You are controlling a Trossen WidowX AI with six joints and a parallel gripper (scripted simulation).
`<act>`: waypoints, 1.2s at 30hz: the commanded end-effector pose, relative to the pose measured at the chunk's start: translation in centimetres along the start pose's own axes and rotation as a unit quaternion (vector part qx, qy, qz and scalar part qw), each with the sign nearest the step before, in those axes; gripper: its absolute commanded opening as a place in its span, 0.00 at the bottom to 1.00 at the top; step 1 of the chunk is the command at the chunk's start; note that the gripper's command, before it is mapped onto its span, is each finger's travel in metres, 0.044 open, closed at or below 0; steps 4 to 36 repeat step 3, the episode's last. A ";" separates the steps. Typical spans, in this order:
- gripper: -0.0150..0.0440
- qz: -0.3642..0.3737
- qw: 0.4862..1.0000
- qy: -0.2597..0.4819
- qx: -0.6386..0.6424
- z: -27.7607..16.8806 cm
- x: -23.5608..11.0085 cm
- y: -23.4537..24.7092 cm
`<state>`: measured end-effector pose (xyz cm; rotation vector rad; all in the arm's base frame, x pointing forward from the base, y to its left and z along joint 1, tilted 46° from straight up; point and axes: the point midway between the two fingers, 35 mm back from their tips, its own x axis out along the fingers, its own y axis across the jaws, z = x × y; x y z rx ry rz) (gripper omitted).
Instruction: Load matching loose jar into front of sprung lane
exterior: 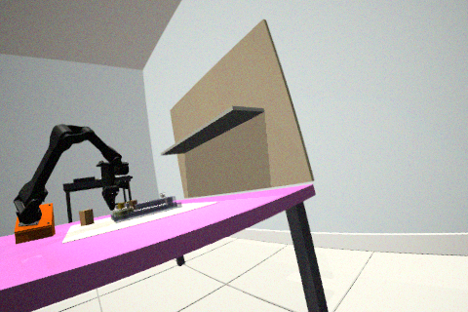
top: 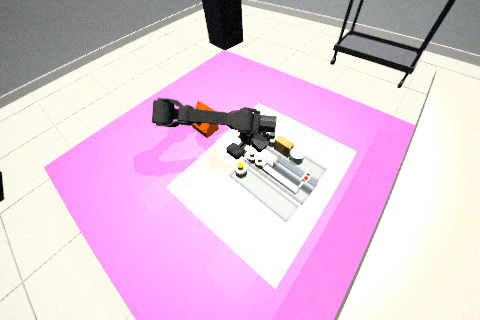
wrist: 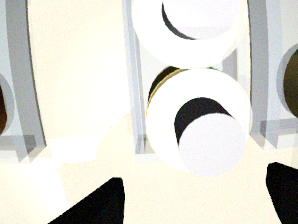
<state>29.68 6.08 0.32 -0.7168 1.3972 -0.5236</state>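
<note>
Two white-lidded jars stand in a row in one lane of the grey pusher tray (top: 280,196) (exterior: 151,206). In the wrist view the front jar (wrist: 200,124) (top: 250,157) is nearest my fingers and the other jar (wrist: 189,12) (top: 260,162) touches it from behind. Something with a red mark is further back in the tray. My gripper (wrist: 197,181) (top: 246,146) (exterior: 111,199) is open and just above and in front of the front jar. Its dark fingers stand clear of the jar on both sides.
A yellow-lidded jar (top: 240,168) stands at the front of the neighbouring lane. A brown box (top: 283,145) (exterior: 87,215) sits beside the tray on the white mat (top: 250,240). The orange arm base (exterior: 33,224) is at the mat's far side. Grey lane rails (wrist: 133,63) flank the jars.
</note>
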 end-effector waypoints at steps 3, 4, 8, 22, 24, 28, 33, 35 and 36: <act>0.76 0.004 1.000 -0.004 0.005 -2.2 -0.3 0.1; 0.76 0.004 1.000 -0.004 0.005 -2.2 -0.3 0.1; 0.76 0.004 1.000 -0.004 0.005 -2.2 -0.3 0.1; 0.76 0.004 1.000 -0.004 0.005 -2.2 -0.3 0.1; 0.76 0.004 1.000 -0.004 0.005 -2.2 -0.3 0.1; 0.76 0.004 1.000 -0.004 0.005 -2.2 -0.3 0.1; 0.76 0.004 1.000 -0.004 0.005 -2.2 -0.3 0.1; 0.76 0.004 1.000 -0.004 0.005 -2.2 -0.3 0.1; 0.76 0.004 1.000 -0.004 0.005 -2.2 -0.3 0.1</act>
